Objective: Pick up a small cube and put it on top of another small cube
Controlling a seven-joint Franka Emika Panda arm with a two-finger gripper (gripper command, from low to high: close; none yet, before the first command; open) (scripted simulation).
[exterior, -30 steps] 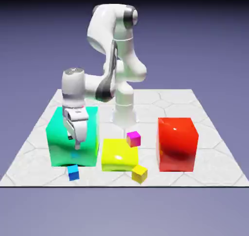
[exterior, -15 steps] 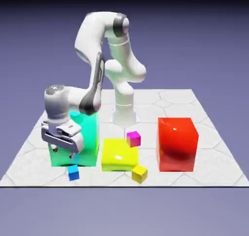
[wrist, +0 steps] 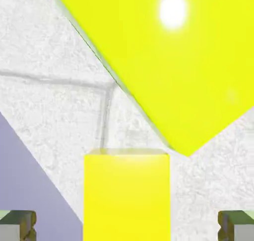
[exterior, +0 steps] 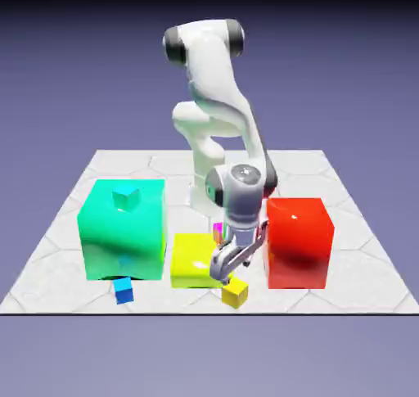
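Swung from the teal block [exterior: 123,227] across to the small yellow cube [exterior: 235,292], gripper [exterior: 223,271] hovers open astride it; grasp, lift, stacking all remain.

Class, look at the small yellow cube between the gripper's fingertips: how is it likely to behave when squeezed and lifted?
The small yellow cube looks rigid and flat-sided, so it probably won't roll or deform. Its glossy faces might be slippery. The open gripper straddles it squarely, so it will likely lift without tipping.
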